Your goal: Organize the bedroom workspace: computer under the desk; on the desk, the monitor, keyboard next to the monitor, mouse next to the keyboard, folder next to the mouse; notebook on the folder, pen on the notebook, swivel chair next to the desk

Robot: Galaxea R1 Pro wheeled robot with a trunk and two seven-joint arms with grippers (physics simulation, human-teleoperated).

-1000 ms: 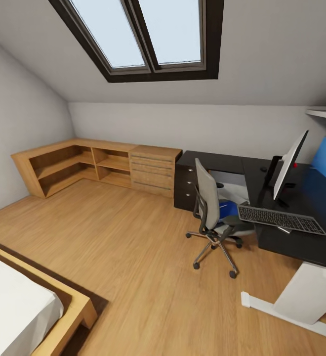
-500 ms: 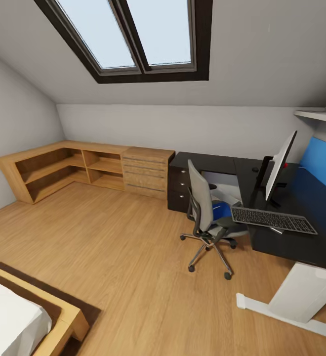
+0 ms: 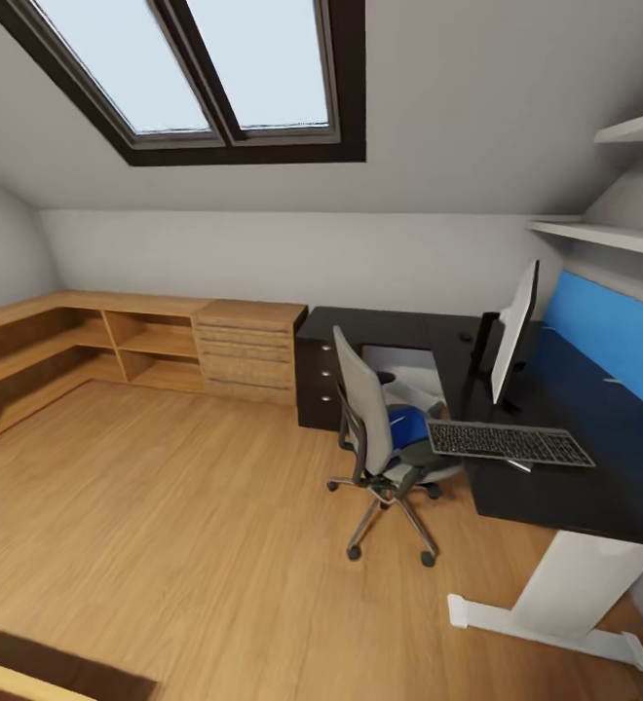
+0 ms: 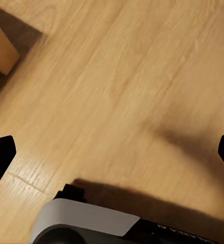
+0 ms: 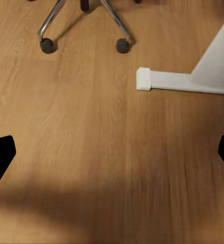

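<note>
Both arms hang low over the plank floor (image 3: 166,506) of the bedroom: the left gripper (image 4: 112,152) points down at bare boards with its two black fingertips (image 4: 0,152) spread to opposite edges of its wrist view, jaws wide apart and holding nothing, a grey-white part of the robot below it; the right gripper (image 5: 112,155) is likewise spread wide and empty, aimed at the floor near two chair casters (image 5: 47,46) and the white foot of the desk leg (image 5: 168,80). From the head view, one swivel chair (image 3: 375,428) stands on the floor just beside the black L-shaped desk (image 3: 555,487), its back turned toward the room, with one blue folder (image 3: 409,425) lying on its seat. On the desk stand one monitor (image 3: 512,336), seen nearly edge-on, and one keyboard (image 3: 509,443) lying in front of it near the desk's edge; a small pale sliver touches the keyboard's near edge, too small to identify. A small dark object sits on the desk beyond the monitor, too small to tell what it is. A pale box, apparently the computer (image 3: 409,368), shows under the desk behind the chair. One dark drawer unit (image 3: 318,382) closes the desk's far end, next to low wood cabinets (image 3: 146,346). One double-paned skylight (image 3: 195,68) sits overhead, two white shelves (image 3: 604,234) hang above a blue wall panel (image 3: 609,341).
</note>
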